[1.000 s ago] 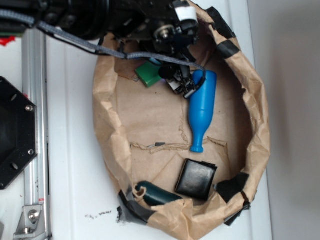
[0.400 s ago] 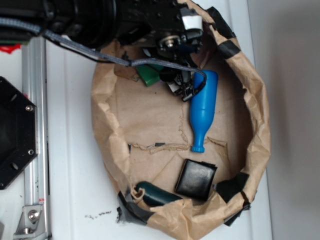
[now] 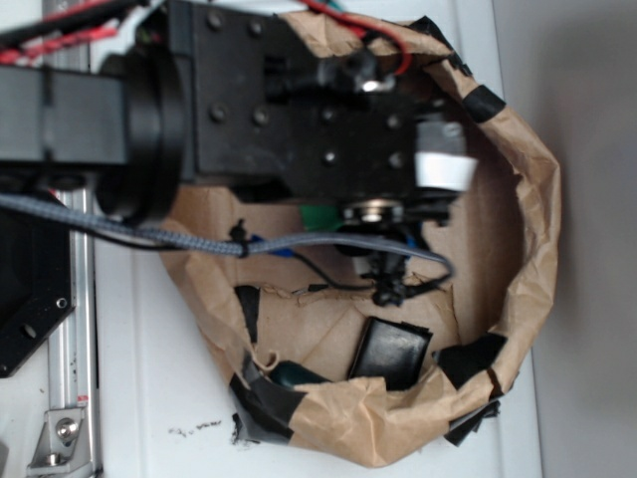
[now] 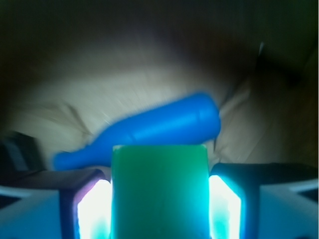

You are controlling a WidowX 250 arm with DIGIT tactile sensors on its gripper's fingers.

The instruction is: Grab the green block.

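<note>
green block [image 4: 159, 191], flat-faced, between end effector fingers [image 4: 92, 209]

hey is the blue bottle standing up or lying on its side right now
Lying on its side. In the wrist view the blue bottle stretches lengthwise across the brown paper, just beyond the green block between the jaws.

Bright green block [image 4: 159, 191] sits between the fingers [image 4: 87, 206], plain and unpatterned, its face shading to teal near the pads. Both pads glow white-cyan on their inner faces, with black outer housings and pale blue-grey below. Just beyond the fingertips lies the blue bottle [image 4: 149, 130], solid saturated blue. Behind it, tan brown paper. From the exterior view: the arm [image 3: 289, 110] is matte black with a white patch and red wiring, a grey braided cable [image 3: 149, 237] crosses it, the paper bag [image 3: 532, 229] is kraft brown with black tape patches, and the black square box [image 3: 390, 354] is glossy.
</note>
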